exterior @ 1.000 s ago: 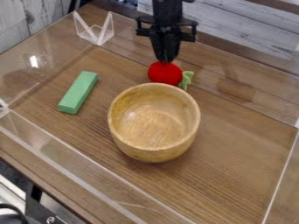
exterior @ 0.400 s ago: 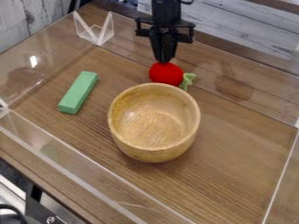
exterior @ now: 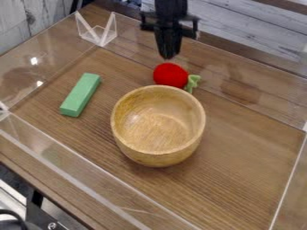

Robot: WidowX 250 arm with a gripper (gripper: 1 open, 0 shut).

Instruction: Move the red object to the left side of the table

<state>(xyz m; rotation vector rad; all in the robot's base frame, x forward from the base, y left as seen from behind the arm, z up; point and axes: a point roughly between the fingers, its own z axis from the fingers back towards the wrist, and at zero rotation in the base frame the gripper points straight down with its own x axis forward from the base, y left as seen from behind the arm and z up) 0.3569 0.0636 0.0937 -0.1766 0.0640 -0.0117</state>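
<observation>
The red object (exterior: 170,74) is a small round toy fruit with a light-green leafy bit on its right side. It rests on the brown wood-grain table (exterior: 240,171), just behind the wooden bowl's far rim. My black gripper (exterior: 171,54) hangs directly above the fruit with a small gap between them. Its fingers are pressed together into one narrow tip, shut on nothing.
A large wooden bowl (exterior: 157,124) stands mid-table, right in front of the fruit. A flat green block (exterior: 81,94) lies to the left. Low clear acrylic walls edge the table, with a clear folded stand (exterior: 96,30) at the back left.
The gripper has risen from around the top of the fruit and its fingers have stayed closed together. The fruit stayed where it was on the table.
</observation>
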